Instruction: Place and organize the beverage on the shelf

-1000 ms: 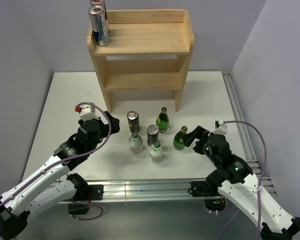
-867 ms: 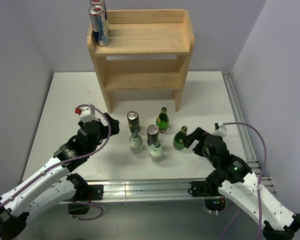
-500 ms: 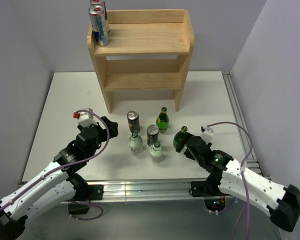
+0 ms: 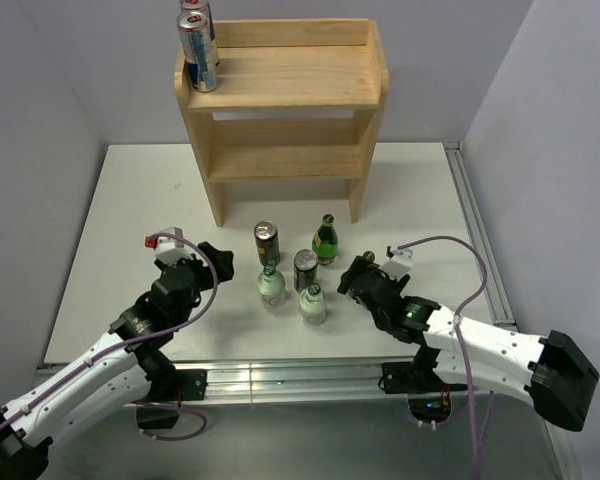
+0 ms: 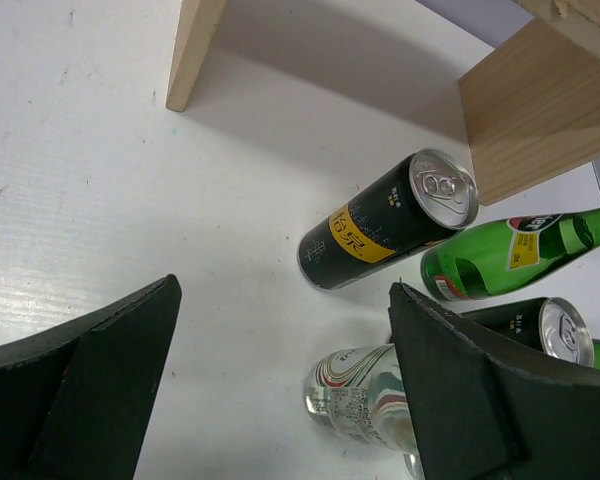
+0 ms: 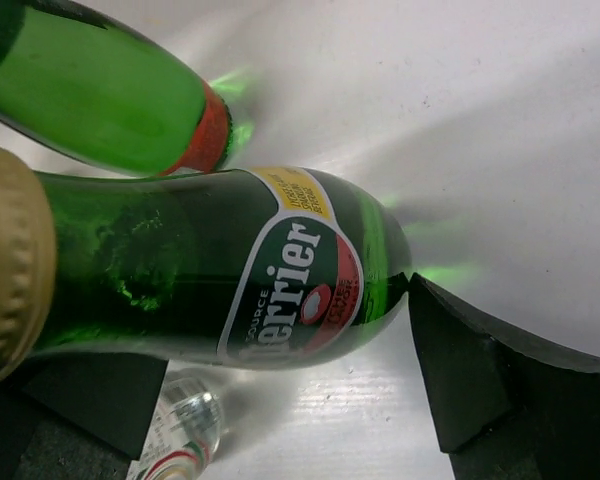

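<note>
The pale wooden shelf [image 4: 285, 95] stands at the back of the table with two cans [image 4: 197, 50] on its top left. Two dark cans [image 4: 267, 241], two green bottles [image 4: 326, 240] and two clear bottles [image 4: 272, 286] stand in front of it. My right gripper [image 4: 355, 278] is open, its fingers either side of the right green Perrier bottle [image 6: 230, 260], whose gold cap [image 4: 368, 258] shows above it. One fingertip [image 6: 420, 300] is at the bottle's base. My left gripper [image 4: 218, 260] is open and empty, left of the group, facing a black-and-yellow can [image 5: 390, 232] and a clear bottle [image 5: 365, 405].
The shelf's lower tier [image 4: 285, 160] holds nothing. In the left wrist view a shelf leg [image 5: 195, 50] and side panel [image 5: 540, 110] stand behind the can. A metal rail [image 4: 480, 240] runs along the table's right edge.
My right arm has swung left and forward, bringing its open fingers around the right green bottle. My left arm has drawn back slightly. The drinks have not moved.
</note>
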Controlling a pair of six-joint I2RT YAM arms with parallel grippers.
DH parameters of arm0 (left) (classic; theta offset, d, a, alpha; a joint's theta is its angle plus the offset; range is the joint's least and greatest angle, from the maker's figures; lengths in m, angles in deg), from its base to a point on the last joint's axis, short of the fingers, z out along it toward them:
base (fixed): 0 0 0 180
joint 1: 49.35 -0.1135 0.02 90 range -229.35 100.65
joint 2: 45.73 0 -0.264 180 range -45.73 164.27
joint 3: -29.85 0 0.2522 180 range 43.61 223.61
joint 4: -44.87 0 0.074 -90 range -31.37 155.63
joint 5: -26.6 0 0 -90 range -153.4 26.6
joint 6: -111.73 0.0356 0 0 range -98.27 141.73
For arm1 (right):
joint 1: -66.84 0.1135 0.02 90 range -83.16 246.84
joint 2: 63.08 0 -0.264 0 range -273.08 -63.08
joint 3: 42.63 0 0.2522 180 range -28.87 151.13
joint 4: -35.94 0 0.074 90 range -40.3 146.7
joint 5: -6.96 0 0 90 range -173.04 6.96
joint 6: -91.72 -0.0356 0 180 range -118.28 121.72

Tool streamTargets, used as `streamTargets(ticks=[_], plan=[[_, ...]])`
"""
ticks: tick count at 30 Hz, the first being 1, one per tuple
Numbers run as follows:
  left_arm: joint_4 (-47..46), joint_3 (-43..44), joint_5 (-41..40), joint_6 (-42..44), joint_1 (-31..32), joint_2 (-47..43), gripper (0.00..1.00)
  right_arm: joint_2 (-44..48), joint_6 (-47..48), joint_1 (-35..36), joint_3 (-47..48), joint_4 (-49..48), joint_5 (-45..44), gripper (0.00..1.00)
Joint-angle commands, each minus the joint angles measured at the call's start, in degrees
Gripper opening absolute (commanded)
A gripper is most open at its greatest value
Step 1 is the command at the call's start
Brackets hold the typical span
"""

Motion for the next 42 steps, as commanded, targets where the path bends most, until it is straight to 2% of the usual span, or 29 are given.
streamTargets(ticks=[1, 8, 19, 35, 36, 39, 40, 42], plan=[[-5.28, -1.35, -2.02, 0.8, 0.32, -1.8, 0.92, -3.87, 1.57, 1.2, -1.24, -9.2, -7.54, 1.0], [-5.46, -2.58, -3.25, 0.88, 0.32, -1.71, 0.91, -12.21, 2.98, 1.64, -0.89, -17.11, -13.6, 1.0], [-7.22, -4.87, -3.6, 1.67, 0.32, -3.03, 0.91, -21.18, 2.02, 2.17, -1.42, -23.97, -21.77, 1.0], [-7.31, -5.13, -3.78, 2.73, 0.32, -2.51, 0.91, -38.94, 4.65, 2.44, 3.77, -32.84, -29.96, 0.99], [-7.22, -5.13, -3.78, 2.73, 0.32, -2.42, 0.91, -39.38, 4.91, 2.44, 3.86, -33.02, -30.66, 0.97], [-7.22, -5.13, -3.69, 2.82, 0.32, -1.72, 0.91, -40.26, 5.97, 2.52, 4.12, -34.17, -31.37, 0.79], [-7.22, -5.13, -3.69, 2.91, 0.32, -1.37, 0.91, -40.44, 5.45, 2.44, 4.29, -33.82, -31.98, 0.69], [-7.22, -5.13, -3.78, 2.91, 0.32, -1.01, 0.91, -40.61, 4.92, 2.52, 4.82, -32.5, -32.24, 0.58]])
